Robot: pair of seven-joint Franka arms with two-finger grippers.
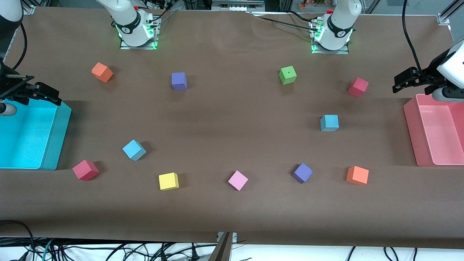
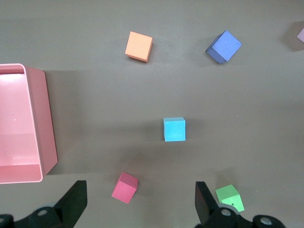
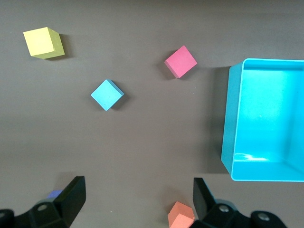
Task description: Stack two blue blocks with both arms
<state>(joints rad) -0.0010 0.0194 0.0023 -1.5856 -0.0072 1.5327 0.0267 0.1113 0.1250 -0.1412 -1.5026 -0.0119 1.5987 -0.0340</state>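
One light blue block [image 1: 329,123] lies toward the left arm's end of the table and also shows in the left wrist view [image 2: 174,129]. The other blue block [image 1: 134,149] lies toward the right arm's end and shows in the right wrist view [image 3: 107,94]. My left gripper [image 1: 406,81] hangs high beside the pink bin [image 1: 411,130], open and empty [image 2: 140,197]. My right gripper [image 1: 40,93] hangs high over the cyan bin's [image 1: 56,137] rim, open and empty [image 3: 138,192]. Both blocks lie apart from the grippers.
Scattered cubes: orange [image 1: 102,71], purple [image 1: 179,81], green [image 1: 288,75], red [image 1: 358,87], red [image 1: 85,169], yellow [image 1: 168,181], pink [image 1: 237,180], purple [image 1: 302,172], orange [image 1: 357,175]. The bins stand at the table's two ends.
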